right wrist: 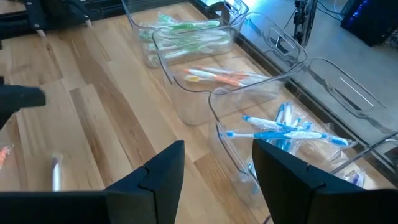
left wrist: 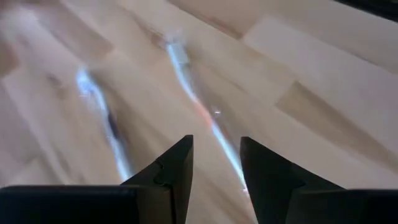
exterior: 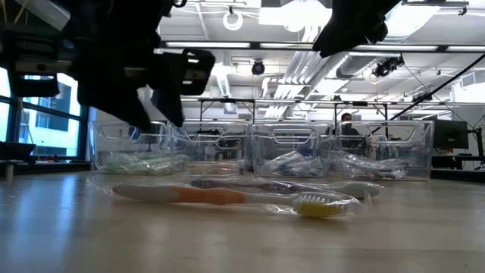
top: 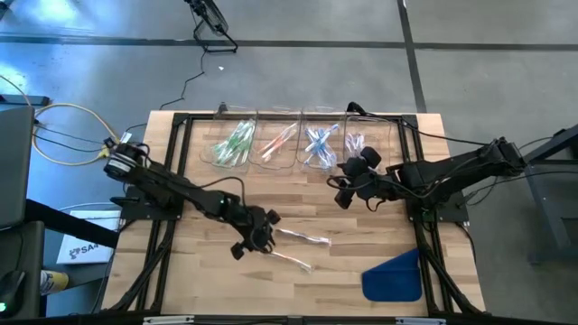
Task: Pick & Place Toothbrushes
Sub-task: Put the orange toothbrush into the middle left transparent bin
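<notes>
High view shows the left gripper (top: 263, 227), fingers parted and empty, over two loose toothbrushes (top: 302, 238) mid-table; I'd say picking comes next, needing a straight descent; right gripper (top: 350, 181) waits open by the bins (top: 307, 116).

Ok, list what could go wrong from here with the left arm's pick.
1. Two loose toothbrushes lie close together under the left gripper, jaws open; it may catch both or nudge one away.
2. The orange-handled toothbrush looks wrapped in clear film and lies flat, so it could slip out.
</notes>
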`<move>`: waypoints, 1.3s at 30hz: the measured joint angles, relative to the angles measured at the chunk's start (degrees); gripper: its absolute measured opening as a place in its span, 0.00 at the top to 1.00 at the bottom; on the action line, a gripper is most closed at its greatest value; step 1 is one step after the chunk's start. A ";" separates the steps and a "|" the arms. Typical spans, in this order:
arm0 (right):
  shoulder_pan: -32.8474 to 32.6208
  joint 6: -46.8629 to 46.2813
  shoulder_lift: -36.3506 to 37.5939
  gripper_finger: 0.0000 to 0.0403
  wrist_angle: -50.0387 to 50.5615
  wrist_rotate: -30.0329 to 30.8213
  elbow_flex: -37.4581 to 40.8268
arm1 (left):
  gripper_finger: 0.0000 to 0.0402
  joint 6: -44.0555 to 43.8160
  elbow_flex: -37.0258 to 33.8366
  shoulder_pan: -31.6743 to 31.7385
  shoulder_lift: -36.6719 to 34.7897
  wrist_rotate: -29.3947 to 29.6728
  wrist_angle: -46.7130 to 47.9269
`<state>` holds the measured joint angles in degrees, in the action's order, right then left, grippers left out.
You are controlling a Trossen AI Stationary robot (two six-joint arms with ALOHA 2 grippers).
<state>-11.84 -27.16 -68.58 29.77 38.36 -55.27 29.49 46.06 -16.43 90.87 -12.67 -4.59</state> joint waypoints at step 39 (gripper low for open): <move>-0.04 -0.24 0.00 0.55 0.44 -1.47 0.02 | 0.68 -10.53 5.19 -0.85 14.05 -3.58 2.21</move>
<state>-11.88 -27.40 -68.58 30.21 36.88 -55.24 18.96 51.25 -17.28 104.92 -16.25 -2.38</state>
